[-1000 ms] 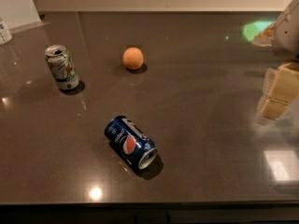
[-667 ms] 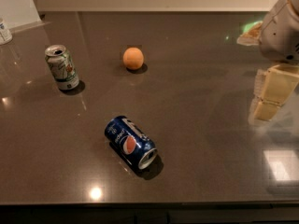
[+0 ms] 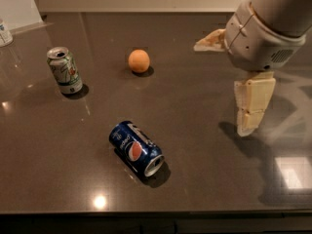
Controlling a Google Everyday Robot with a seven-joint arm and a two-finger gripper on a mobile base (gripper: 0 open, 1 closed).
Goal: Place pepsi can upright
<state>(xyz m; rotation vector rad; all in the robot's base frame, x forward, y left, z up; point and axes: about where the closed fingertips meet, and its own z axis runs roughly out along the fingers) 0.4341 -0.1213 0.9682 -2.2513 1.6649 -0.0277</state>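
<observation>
**Gripper swung in over the table; pepsi can still lying flat**

Nearest the front edge of the dark table (image 3: 209, 194), on its side: the pepsi can (image 3: 136, 149). Round logo facing up, silver end aimed toward the near right, blue body running back to the left. Untouched, with nothing beside it.

Farther back and to the right, well apart from the can: the gripper (image 3: 222, 87), hanging above the tabletop. Fingers spread wide, one pointing down, the other reaching toward the far left, nothing between them. Brought in from the right edge over the last second and now much closer to the middle of the table, though not yet over the can.

Farther back on the left, a white and green can (image 3: 64, 70), standing upright. Beyond the middle, an orange (image 3: 139, 61). Both unmoved.

Judged from this: approach only, nothing grasped, the uprighting not begun. Likely calls for a further sweep left and toward the near edge, then a lowering over the blue body and a pinch across its width. Some risk of nudging the can into a roll.
</observation>
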